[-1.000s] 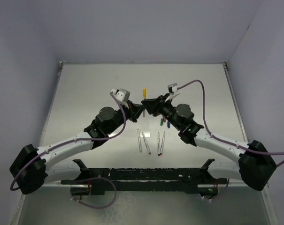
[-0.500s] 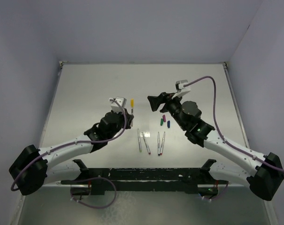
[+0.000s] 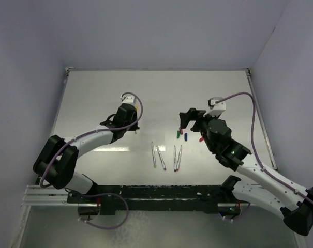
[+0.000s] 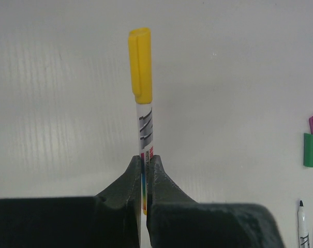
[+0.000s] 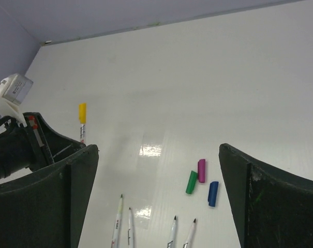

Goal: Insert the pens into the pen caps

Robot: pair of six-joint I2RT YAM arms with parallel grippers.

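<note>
My left gripper is shut on a whitish pen that wears the yellow cap; it points away over the table at the left. Wide open and holding nothing, my right gripper hangs above the loose caps. Green, magenta and blue caps lie close together on the table. A red cap lies beside the right arm. Several uncapped pens lie side by side nearer the arm bases.
The white table is walled at the back and on both sides. A black rail runs along the near edge between the arm bases. The left arm's cable loops along its forearm.
The two grippers, close together a second ago, have parted. The right one opened and drew back right. The left carried the yellow-capped pen to the left.
</note>
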